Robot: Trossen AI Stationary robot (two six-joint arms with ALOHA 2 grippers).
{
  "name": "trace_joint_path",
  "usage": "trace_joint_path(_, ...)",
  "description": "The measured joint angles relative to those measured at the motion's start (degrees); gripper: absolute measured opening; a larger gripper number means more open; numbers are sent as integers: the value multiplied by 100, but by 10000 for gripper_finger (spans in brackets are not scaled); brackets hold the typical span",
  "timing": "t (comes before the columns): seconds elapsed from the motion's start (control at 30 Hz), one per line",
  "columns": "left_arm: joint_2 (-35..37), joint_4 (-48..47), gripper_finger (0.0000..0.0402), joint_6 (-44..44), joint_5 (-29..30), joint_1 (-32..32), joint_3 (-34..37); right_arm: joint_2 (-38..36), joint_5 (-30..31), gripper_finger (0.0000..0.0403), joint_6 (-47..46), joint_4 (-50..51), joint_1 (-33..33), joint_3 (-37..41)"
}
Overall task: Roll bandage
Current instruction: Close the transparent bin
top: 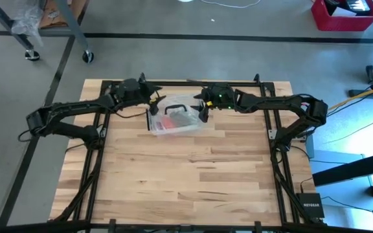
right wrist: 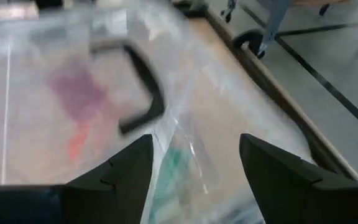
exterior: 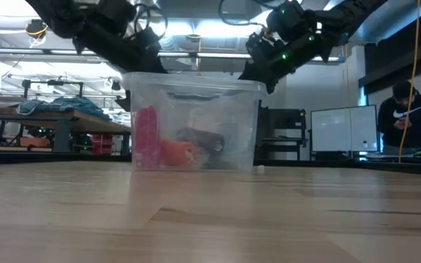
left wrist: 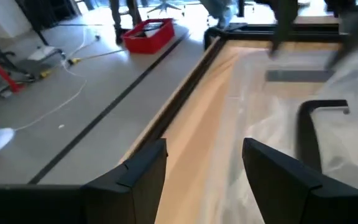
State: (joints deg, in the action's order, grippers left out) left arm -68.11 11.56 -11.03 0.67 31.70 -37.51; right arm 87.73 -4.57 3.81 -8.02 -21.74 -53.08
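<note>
Surface: pale wooden table (top: 173,175) with a dark frame around its edges, on a grey workshop floor with dark floor lines; the near half of the table top is bare.

Clear plastic box (top: 173,118): stands toward the table's far edge, lid on, black handle (top: 177,101) on top. It lies between the two grippers. Red, pink and dark items show through its walls in the low view; what they are cannot be told.

Left gripper (top: 153,94): fingers spread apart, nothing between them, touching nothing that shows. It hangs above the box's left end, by the far corner. In its own wrist view the box lid and handle (left wrist: 319,121) lie just ahead of and beside the spread fingers (left wrist: 138,177). The arm reaches in from the table's left side, elbow bent low, forearm running toward the box.

Right gripper (top: 203,107): fingers spread apart, empty, pointing inward, more sideways than down, at the box's right end. In its wrist view the lid and handle (right wrist: 145,87) sit just ahead of the fingers (right wrist: 126,171). The arm comes from the right side, elbow folded, forearm level.

Bandage: not seen as a strip or roll in any view; whether it lies inside the box cannot be told.

Beyond: red crate (top: 343,14) on the floor; a person (exterior: 408,117) stands at a bench far right in the low view.
</note>
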Motion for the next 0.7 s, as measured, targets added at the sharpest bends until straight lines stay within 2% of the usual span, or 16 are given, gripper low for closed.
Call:
trace_joint_path(0.13,-447,33,203,-10,-13,55,-7,-86,362,243,-8,22,-4,-314)
trace_joint_path(0.3,-815,100,203,-128,-27,97,-47,-95,604,243,291,562,-4,-470)
trace_joint_path(0.6,-710,98,203,-104,-26,85,-36,-52,605,243,395,1724,2,-570)
trace_joint_path(0.7,-530,65,203,-16,35,7,-31,-39,609,243,259,1572,5,-327)
